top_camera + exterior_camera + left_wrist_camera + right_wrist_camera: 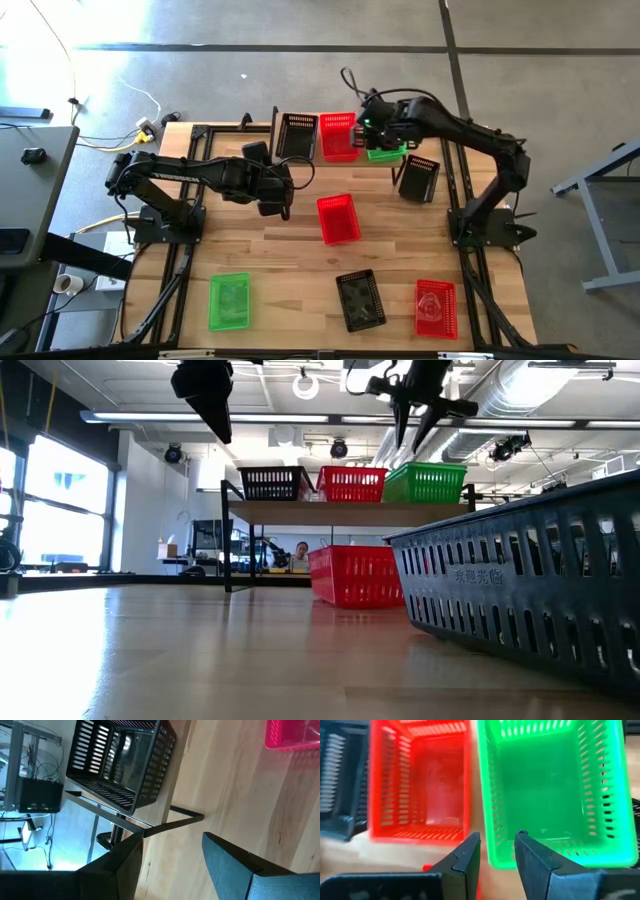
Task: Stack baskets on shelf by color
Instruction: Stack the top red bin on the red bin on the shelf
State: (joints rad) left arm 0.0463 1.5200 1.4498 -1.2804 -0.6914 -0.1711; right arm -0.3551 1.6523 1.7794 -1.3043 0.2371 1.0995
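The shelf [340,512] stands at the table's far edge. A black basket [297,135], a red basket [338,135] and a green basket [387,152] sit on it side by side on their bottoms. My right gripper [497,840] is open and hovers just above the green basket [550,790], over its near wall by the corner next to the red basket [420,780]. In the low view its fingers [415,425] end clear of the rim. My left gripper [172,845] is open and empty, raised over the table in front of the black basket [120,760].
A red basket [338,218] lies mid-table beside my left gripper [278,208]. A black basket [418,178] sits right of the shelf. Green [230,300], black [360,298] and red [435,306] baskets line the near edge. Bare wood lies between them.
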